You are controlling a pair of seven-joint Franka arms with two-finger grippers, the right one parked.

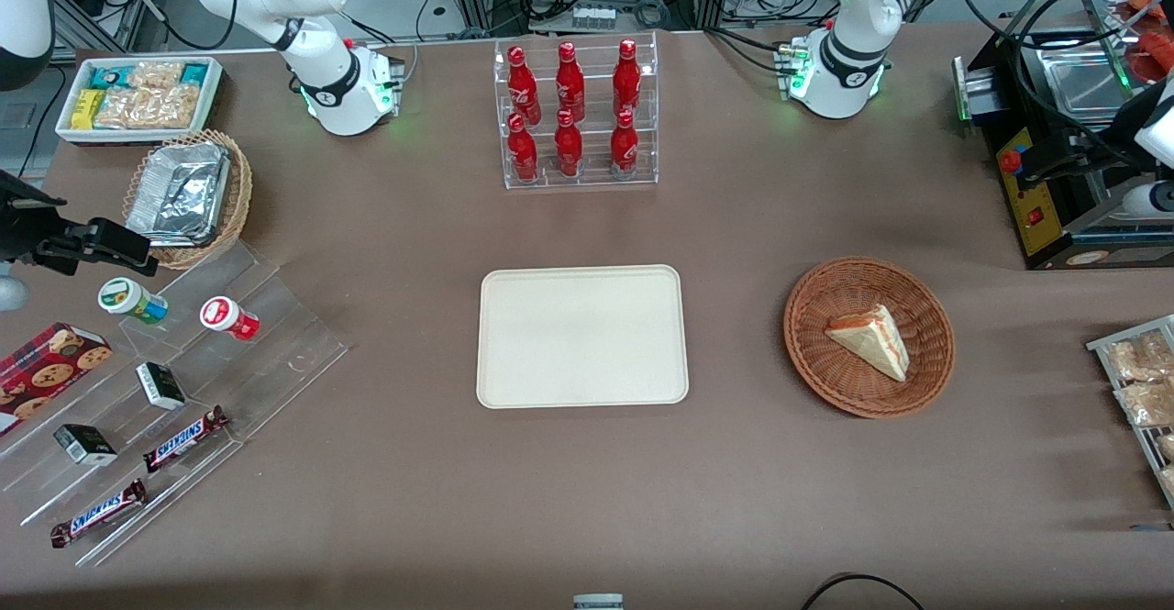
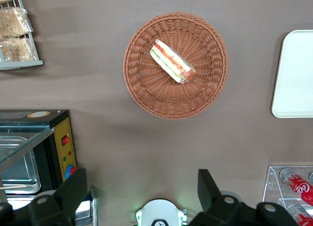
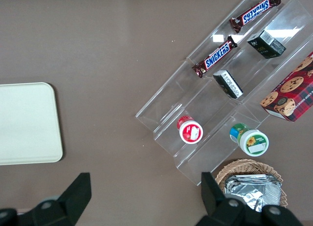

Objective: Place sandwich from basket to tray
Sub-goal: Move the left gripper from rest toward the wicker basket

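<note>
One end effector (image 2: 142, 194) hovers high beside the basket (image 2: 146, 84), fingers apart; sandwich (image 2: 172, 61) inside.

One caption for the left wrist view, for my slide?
Open gripper high over bare table, beside the sandwich in its basket.

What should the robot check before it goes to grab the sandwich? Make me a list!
1. Sandwich in the basket: ok, it lies there alone on its side.
2. Pincer open: ok, the fingers stand wide apart.
3. Pincer placed over the target: not ok, it hangs high over bare table, beside the basket.
4. Tray free to receive it: ok, nothing lies on it.
5. Way from basket to tray: ok, only tablecloth between them.
6. Wrap slippery or not: cannot tell.
</note>
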